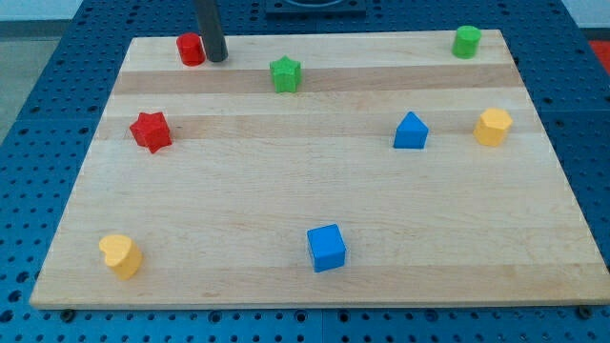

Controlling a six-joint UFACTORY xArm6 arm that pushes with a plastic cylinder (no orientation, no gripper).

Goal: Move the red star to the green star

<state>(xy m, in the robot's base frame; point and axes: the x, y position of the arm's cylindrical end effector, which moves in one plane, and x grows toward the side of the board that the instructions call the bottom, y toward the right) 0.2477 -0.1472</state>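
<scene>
The red star (pixel 151 131) lies on the wooden board (pixel 315 276) at the view's left, about mid-height. The green star (pixel 285 73) lies near the view's top, left of centre, up and to the right of the red star. My tip (pixel 216 57) is at the view's top left, right next to a red cylinder (pixel 191 49) on its right side. The tip is well above the red star and to the left of the green star, touching neither star.
A green cylinder (pixel 466 42) stands at the top right. A blue triangular block (pixel 411 131) and a yellow block (pixel 493 127) lie at the right. A blue cube (pixel 327 248) lies at bottom centre, a yellow block (pixel 121 255) at bottom left.
</scene>
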